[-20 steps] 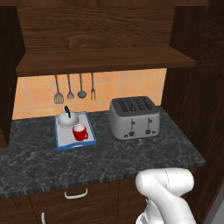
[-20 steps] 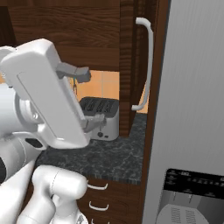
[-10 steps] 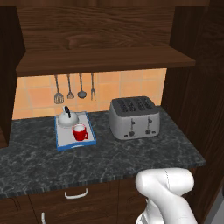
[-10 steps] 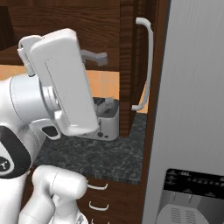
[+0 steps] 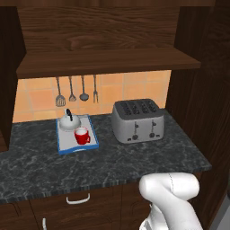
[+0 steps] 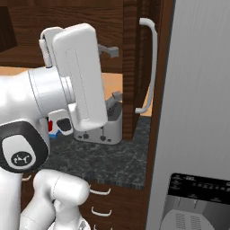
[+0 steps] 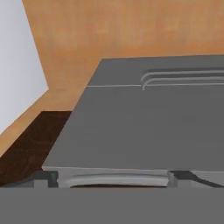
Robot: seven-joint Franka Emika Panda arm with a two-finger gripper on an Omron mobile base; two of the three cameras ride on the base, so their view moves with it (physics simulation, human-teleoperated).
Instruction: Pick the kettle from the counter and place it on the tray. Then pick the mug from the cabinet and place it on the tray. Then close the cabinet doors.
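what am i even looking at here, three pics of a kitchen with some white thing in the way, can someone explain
It is a simulated kitchen with a white robot arm on a base that can drive. Two pictures come from cameras on the base, behind the arm to its left and right; the third looks out from its hand. On the dark counter lies a blue-rimmed tray holding a small kettle and a red mug, with a silver toaster beside it. Cooking utensils hang on the wall. Above is a brown cabinet, and one open door with a long handle appears in the right picture. The jaws are open and hold nothing.
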